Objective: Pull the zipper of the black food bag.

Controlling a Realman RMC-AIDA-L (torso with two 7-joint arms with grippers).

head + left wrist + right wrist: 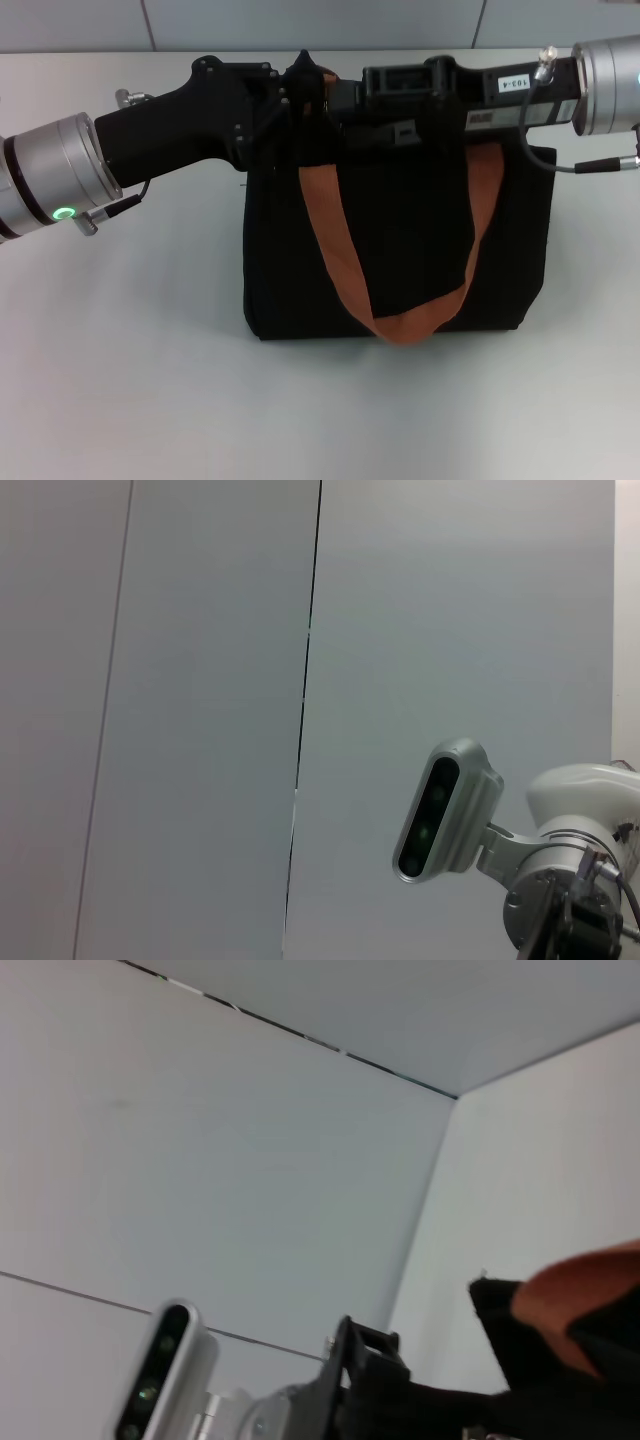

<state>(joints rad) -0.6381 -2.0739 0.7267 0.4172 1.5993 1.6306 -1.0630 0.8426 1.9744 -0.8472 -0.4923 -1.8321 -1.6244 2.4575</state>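
The white surface (pixel 120 380) carries the black food bag (pixel 400 250) upright at its middle, orange strap (pixel 340 260) draped down its front, the left gripper (pixel 300 85) and right gripper (pixel 375 90) meeting over its top edge, fingers' state indiscernible, zipper hidden.

My head camera looks down on the table (pixel 120 380); both wrist cameras face up at wall panels, each showing the other arm's wrist and its camera.
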